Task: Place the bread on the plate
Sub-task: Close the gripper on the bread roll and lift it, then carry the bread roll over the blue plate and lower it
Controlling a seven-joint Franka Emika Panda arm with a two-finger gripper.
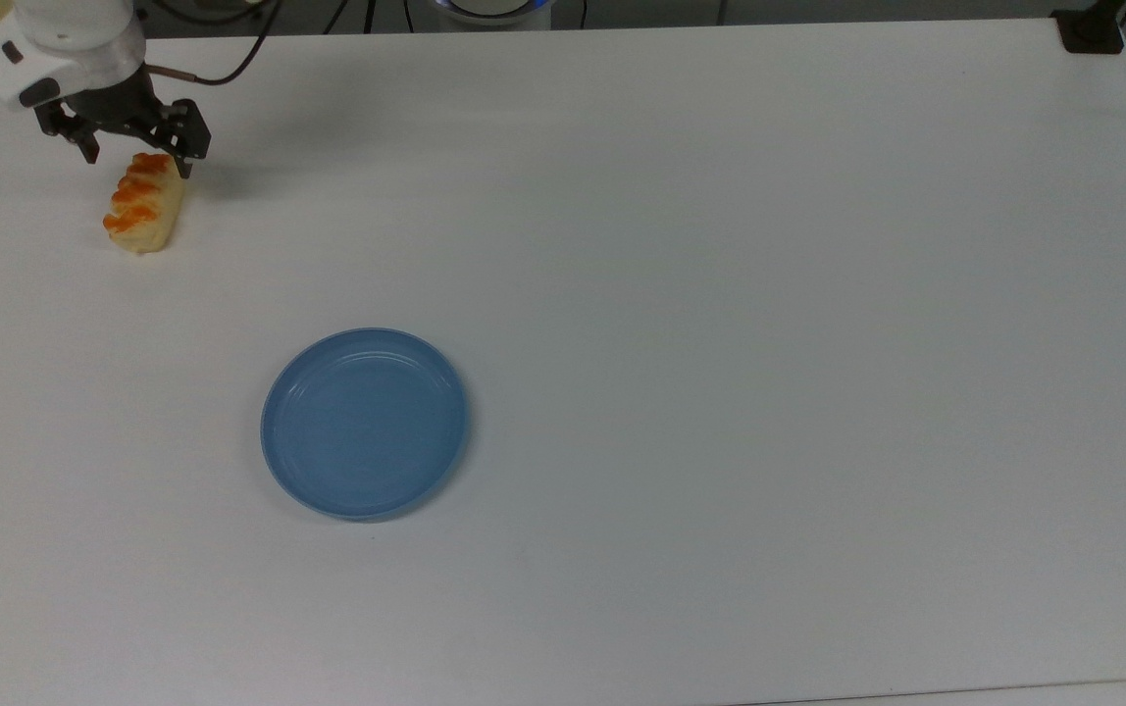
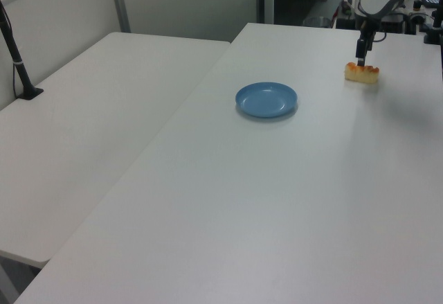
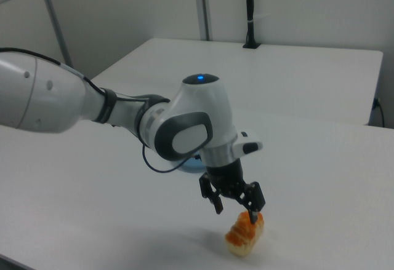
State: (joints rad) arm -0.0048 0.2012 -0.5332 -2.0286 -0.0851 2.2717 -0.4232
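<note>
Honestly the gripper (image 1: 135,163) looks off-centre, jaws spread over one end of the bread (image 1: 142,201) near the worktop's (image 1: 720,245) corner, so closing could pinch just the tip and flip it before it reaches the plate (image 1: 365,423).

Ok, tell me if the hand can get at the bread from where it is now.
Probably yes. The hand is open right above the bread's far end, one finger close to its top. Nothing lies between them on the table; the plate sits well away.
</note>
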